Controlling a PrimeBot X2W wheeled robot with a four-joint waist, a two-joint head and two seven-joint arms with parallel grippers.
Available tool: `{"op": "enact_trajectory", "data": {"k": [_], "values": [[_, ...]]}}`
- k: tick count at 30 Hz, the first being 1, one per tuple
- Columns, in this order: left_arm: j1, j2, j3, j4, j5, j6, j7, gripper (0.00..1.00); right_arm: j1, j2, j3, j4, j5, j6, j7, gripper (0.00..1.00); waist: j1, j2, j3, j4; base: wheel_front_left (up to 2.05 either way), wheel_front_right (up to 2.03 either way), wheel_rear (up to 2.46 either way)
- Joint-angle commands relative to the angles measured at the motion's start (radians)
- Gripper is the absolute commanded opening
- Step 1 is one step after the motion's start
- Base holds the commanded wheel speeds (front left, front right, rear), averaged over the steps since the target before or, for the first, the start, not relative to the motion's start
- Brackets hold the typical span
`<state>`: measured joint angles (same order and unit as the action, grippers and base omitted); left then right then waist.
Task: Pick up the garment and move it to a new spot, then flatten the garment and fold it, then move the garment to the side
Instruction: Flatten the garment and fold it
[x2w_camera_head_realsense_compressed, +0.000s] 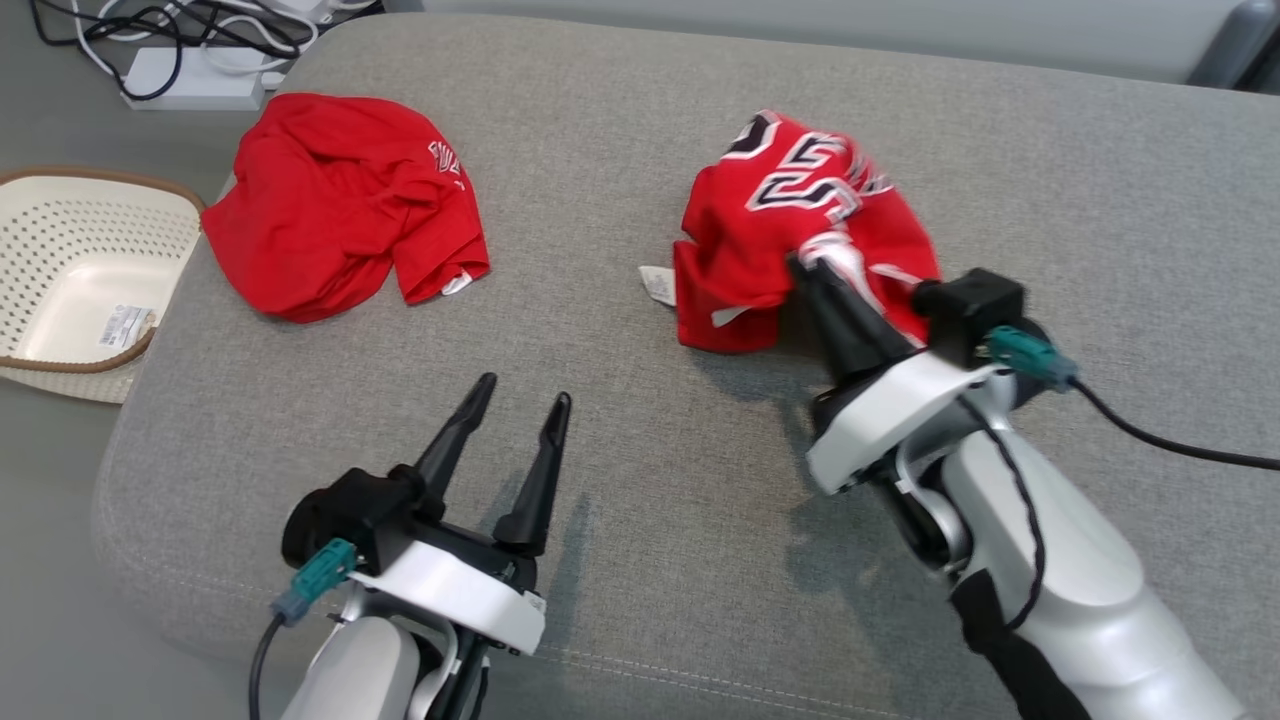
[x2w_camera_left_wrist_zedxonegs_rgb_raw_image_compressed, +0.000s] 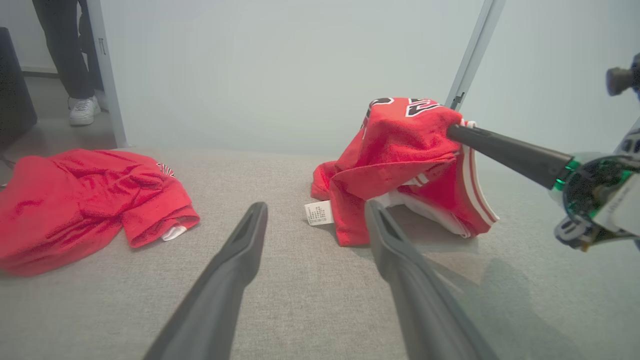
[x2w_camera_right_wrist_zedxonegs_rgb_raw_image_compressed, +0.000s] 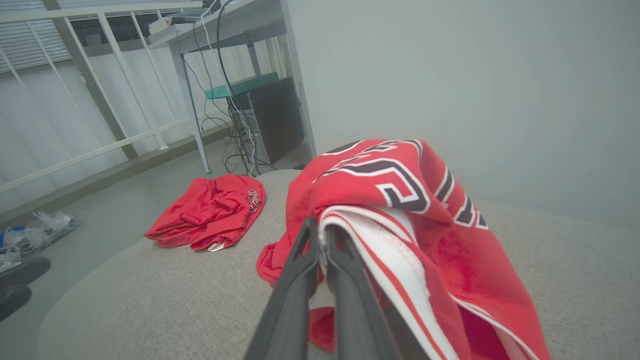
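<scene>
My right end effector (x2w_camera_head_realsense_compressed: 806, 264) is pinched narrow on the striped trim of the jersey (x2w_camera_head_realsense_compressed: 790, 200), which sits bunched right of centre in the head view, partly raised off the grey cushion (x2w_camera_head_realsense_compressed: 640, 120) with its lower folds touching it. My left end effector (x2w_camera_head_realsense_compressed: 525, 392) stands wide and empty at lower left. I judge the jersey light, limp and a bit slick, so it will drape and swing; a trimmed edge or shoulder seam gives the surest hold. Another shirt (x2w_camera_head_realsense_compressed: 340, 200) lies upper left. The basket (x2w_camera_head_realsense_compressed: 100, 180) at the left edge shows a label (x2w_camera_head_realsense_compressed: 125, 325) on its floor
</scene>
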<state>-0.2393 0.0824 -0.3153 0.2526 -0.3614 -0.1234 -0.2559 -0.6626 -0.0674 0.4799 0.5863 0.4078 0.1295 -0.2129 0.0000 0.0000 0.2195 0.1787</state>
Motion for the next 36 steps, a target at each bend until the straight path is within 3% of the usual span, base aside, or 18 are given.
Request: {"op": "enact_trajectory", "data": {"k": [1, 4, 5, 6, 17, 21, 36], "values": [[-0.038, 0.01, 0.015, -0.027, -0.005, -0.007, -0.006, 1.0, -0.025, 0.017, 0.069, -0.035, 0.047, 0.001, 0.028, 0.0, 0.0, 0.0, -0.006, -0.009, 0.0, 0.0, 0.0], [-0.053, 0.009, -0.014, -0.02, -0.011, -0.007, -0.006, 1.0, -0.029, 0.016, 0.141, 0.006, 0.095, 0.001, 0.075, 0.04, 0.0, 0.0, -0.009, -0.01, 0.0, 0.0, 0.0], [-0.057, 0.009, -0.022, -0.017, -0.012, -0.007, -0.006, 1.0, -0.03, 0.012, 0.151, 0.029, 0.101, 0.001, 0.081, 0.45, 0.0, 0.0, -0.01, -0.01, 0.0, 0.0, 0.0], [-0.061, 0.01, -0.03, -0.015, -0.012, -0.007, -0.006, 1.0, -0.03, 0.009, 0.158, 0.048, 0.11, 0.001, 0.083, 1.0, 0.0, 0.0, -0.01, -0.01, 0.0, 0.0, 0.0], [-0.113, 0.05, -0.099, 0.039, -0.022, -0.007, -0.006, 1.0, -0.015, -0.07, 0.137, 0.093, 0.183, 0.001, 0.012, 1.0, 0.0, 0.0, -0.002, -0.098, 0.0, 0.0, 0.0], [-0.166, 0.061, -0.118, 0.126, -0.015, -0.007, -0.006, 1.0, -0.015, -0.082, 0.108, 0.098, 0.171, 0.001, -0.01, 1.0, 0.0, 0.0, 0.011, -0.145, 0.0, 0.0, 0.0], [-0.374, 0.07, 0.028, 0.513, -0.005, 0.015, -0.006, 1.0, -0.009, -0.028, 0.057, 0.049, 0.104, 0.001, -0.035, 1.0, 0.0, 0.0, 0.089, -0.333, 0.0, 0.0, 0.0]]}}
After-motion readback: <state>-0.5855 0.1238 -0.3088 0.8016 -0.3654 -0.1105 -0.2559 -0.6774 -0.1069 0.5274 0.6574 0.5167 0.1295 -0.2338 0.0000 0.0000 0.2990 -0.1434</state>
